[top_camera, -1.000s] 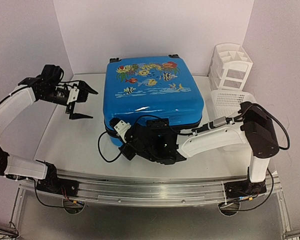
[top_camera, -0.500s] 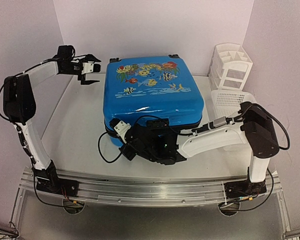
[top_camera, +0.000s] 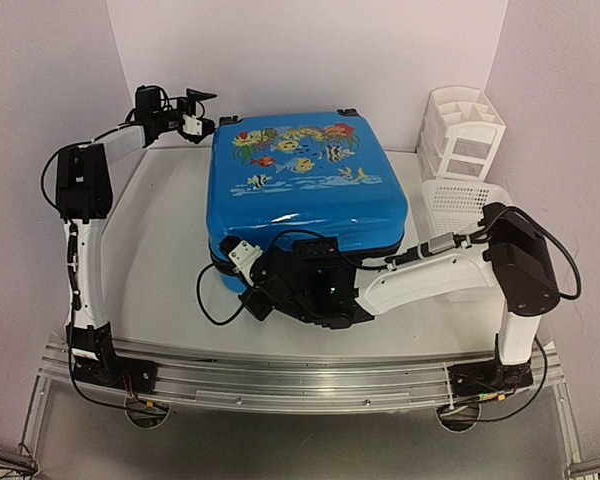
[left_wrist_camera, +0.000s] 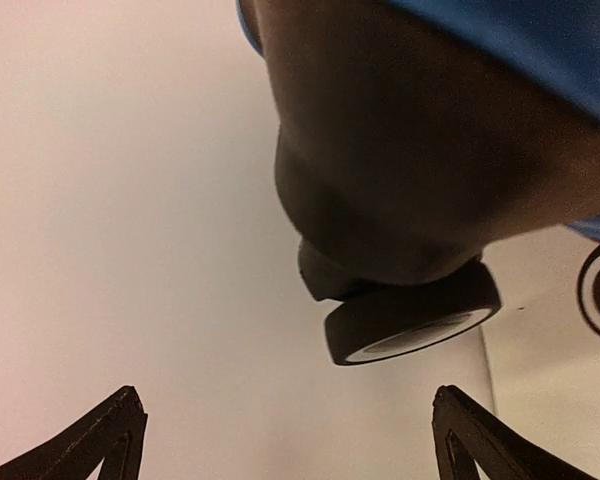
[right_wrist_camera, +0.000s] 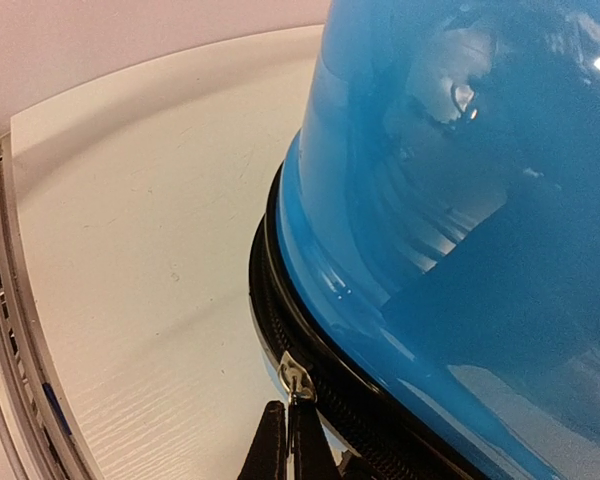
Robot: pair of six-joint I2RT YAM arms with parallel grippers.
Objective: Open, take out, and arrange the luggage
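The left gripper (left_wrist_camera: pixel 290 425) gapes wide just beside the blue suitcase's (top_camera: pixel 305 180) far wheel (left_wrist_camera: pixel 410 325); the right gripper (right_wrist_camera: pixel 290 412), fingers pressed together, pinches the zipper pull (right_wrist_camera: pixel 293 378).

The luggage (top_camera: pixel 305 180) has a hard plastic shell, glossy enough to throw back light and dark reflections. The zipper band (right_wrist_camera: pixel 350 425) round it is black, ribbed and dull, with a shiny metal zipper pull (right_wrist_camera: pixel 295 378). Its wheel (left_wrist_camera: pixel 410 325) is matt black and rubbery-looking. The worktop (top_camera: pixel 160 270) is white, matt, faintly grained. At two o'clock from the luggage, the basket (top_camera: pixel 460 205) and drawer organizer (top_camera: pixel 465 135) are white plastic. At six o'clock the rail (top_camera: pixel 300 385) is brushed metal.
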